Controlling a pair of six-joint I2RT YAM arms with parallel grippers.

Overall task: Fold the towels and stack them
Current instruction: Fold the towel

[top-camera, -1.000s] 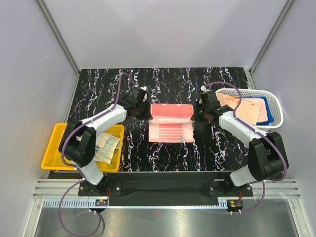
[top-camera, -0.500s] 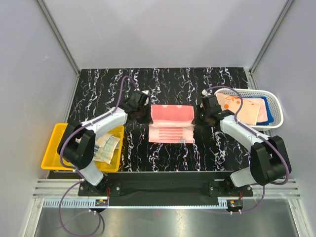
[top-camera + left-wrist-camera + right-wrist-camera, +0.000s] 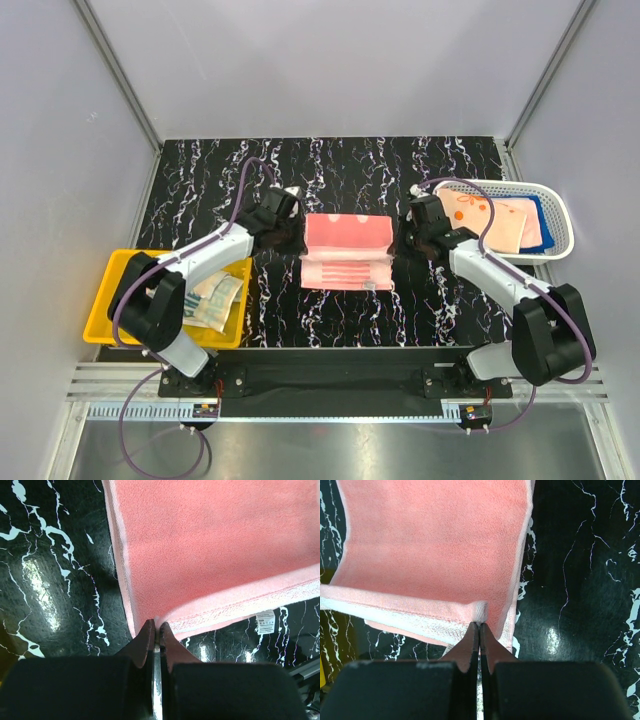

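Clamping the lifted edge of the salmon-pink cloth towel (image 3: 346, 250) at both corners, left fingers (image 3: 156, 627) and right fingers (image 3: 479, 626) each clenched on it. Lying on the black marbled desk (image 3: 200, 180), between yellow plastic bin (image 3: 100, 300) and white mesh basket (image 3: 560, 215).

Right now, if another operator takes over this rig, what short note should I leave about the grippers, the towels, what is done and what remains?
Left gripper: shut on one corner of the salmon-pink towel.
Right gripper: shut on the opposite corner of the same edge.
The towel lies mid-table, one edge drawn over the rest; the fold is unfinished.
White mesh basket, right: several other towels.
Yellow bin, left: one beige towel.
Left to do: finish this fold, stack it, then handle the remaining ones.
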